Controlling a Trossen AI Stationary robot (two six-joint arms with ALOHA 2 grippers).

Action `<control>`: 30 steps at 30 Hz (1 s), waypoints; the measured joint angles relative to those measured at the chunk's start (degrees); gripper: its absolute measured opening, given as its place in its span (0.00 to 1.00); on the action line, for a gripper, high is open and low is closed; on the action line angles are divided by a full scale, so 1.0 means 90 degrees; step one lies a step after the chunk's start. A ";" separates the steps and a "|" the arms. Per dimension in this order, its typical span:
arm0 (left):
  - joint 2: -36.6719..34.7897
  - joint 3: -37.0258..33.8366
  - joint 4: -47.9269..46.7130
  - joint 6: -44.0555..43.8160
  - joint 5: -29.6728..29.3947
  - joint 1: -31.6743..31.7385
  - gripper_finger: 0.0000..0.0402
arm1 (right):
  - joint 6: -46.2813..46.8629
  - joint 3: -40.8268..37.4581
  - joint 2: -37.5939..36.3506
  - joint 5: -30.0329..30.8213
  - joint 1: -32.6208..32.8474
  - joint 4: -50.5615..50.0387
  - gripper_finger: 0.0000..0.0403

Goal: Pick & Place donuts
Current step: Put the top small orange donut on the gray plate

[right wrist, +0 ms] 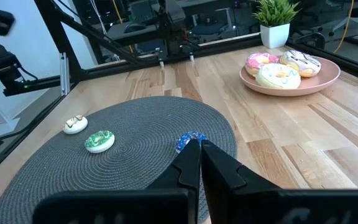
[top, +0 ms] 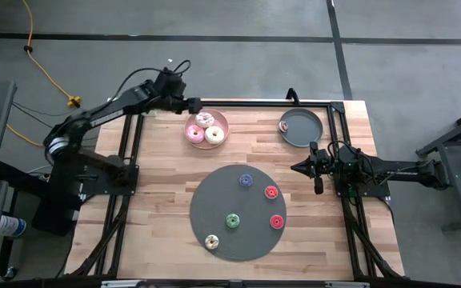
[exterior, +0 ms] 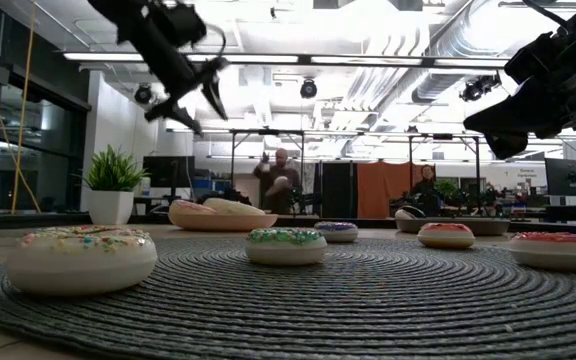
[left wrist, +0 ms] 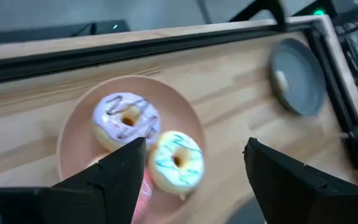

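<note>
The left gripper (top: 195,104) hangs part open and empty over the pink plate (top: 222,126), which holds three large donuts (top: 206,128). The five small donuts (top: 246,181) on the dark woven mat (top: 206,208) lie nearer the right gripper (top: 296,167), shut and empty beside the mat.

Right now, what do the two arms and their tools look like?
Both arms are dark, near black, jointed, with black cables looped along them. The left tool ends in two broad, angular black fingers. The right tool has two narrow black fingers tapering to wedge tips. No markings are legible on either.
</note>
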 joint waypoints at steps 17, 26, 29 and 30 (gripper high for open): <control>-0.2087 -0.2430 0.1983 -0.1457 -0.1572 -0.3867 0.65 | 0.0000 -0.0002 -0.0002 0.0001 0.0000 0.0000 0.02; -0.1892 -0.3322 0.3460 -0.1263 -0.2762 -0.5032 0.59 | 0.0000 0.0000 -0.0001 0.0001 0.0000 -0.0002 0.01; -0.1894 -0.3466 0.3480 -0.1181 -0.3058 -0.5067 0.51 | 0.0000 -0.0001 -0.0002 0.0001 -0.0001 -0.0002 0.01; -0.1909 -0.3480 0.3534 -0.1059 -0.3060 -0.5062 0.48 | 0.0000 0.0000 -0.0002 0.0001 0.0000 -0.0001 0.01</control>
